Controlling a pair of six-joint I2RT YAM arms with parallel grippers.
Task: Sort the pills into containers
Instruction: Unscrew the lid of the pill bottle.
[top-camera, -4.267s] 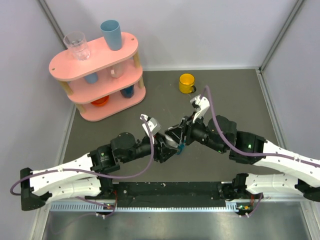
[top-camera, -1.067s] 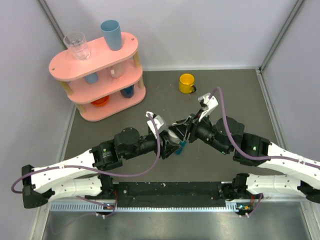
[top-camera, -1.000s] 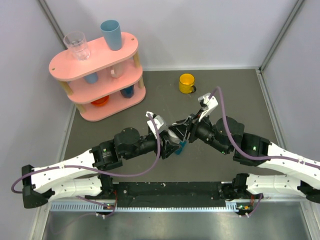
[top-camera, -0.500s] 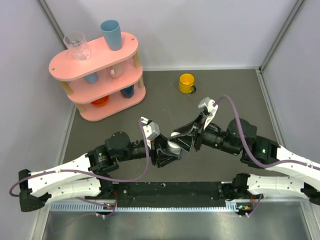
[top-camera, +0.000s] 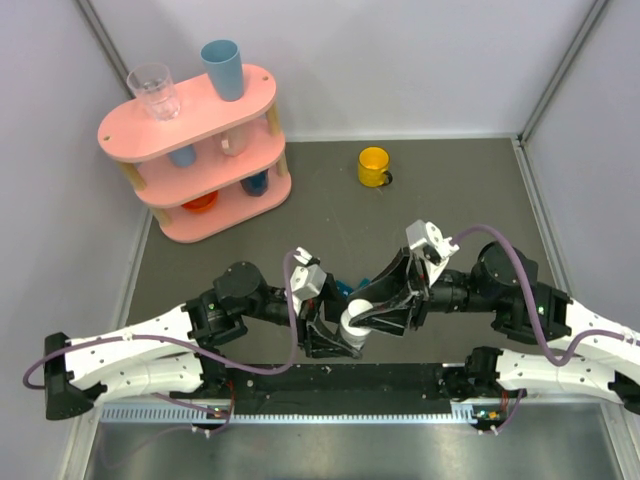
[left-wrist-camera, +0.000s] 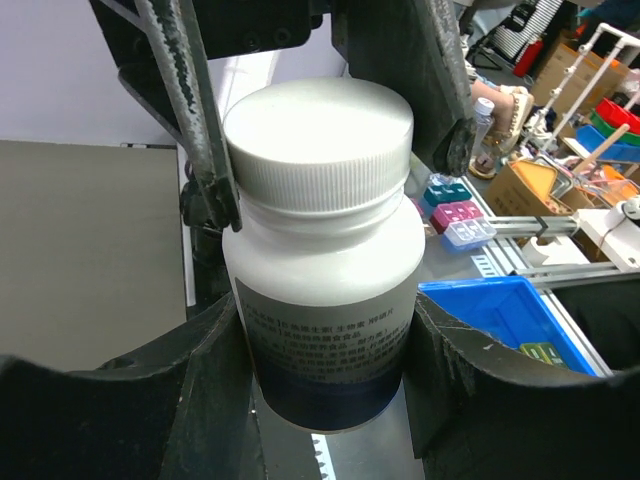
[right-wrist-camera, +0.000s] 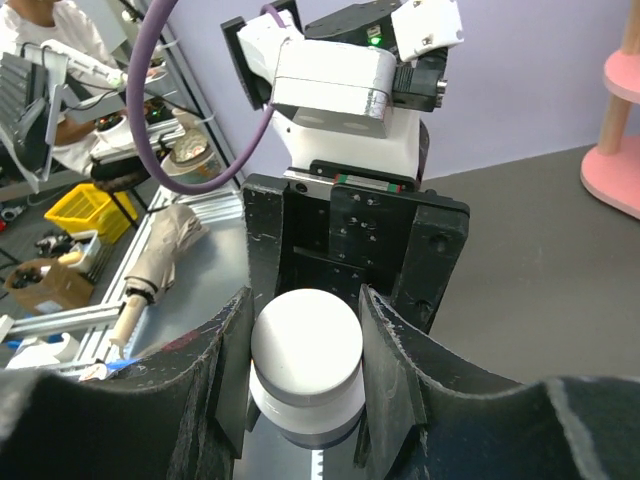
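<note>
Dark grey tabletop (top-camera: 450, 200). One pink three-tier shelf (top-camera: 190, 120) at upper left, with one blue cup (top-camera: 222, 68) and one clear glass (top-camera: 153, 90) on its top tier. The two arms meet at lower centre of the top view. Left gripper (left-wrist-camera: 325, 370) is clamped round the body of one white bottle (top-camera: 354, 320). Right gripper (right-wrist-camera: 305, 350) is closed on that bottle's ribbed cap from the opposite side. One yellow mug (top-camera: 374, 166) at upper centre, well apart from both arms. One dark-teal pill box (top-camera: 344, 289) lies on the tabletop between the two wrists, just up-left of the bottle. It is well below both grippers and held by neither. Only a sliver shows, so its compartments cannot be counted.
</note>
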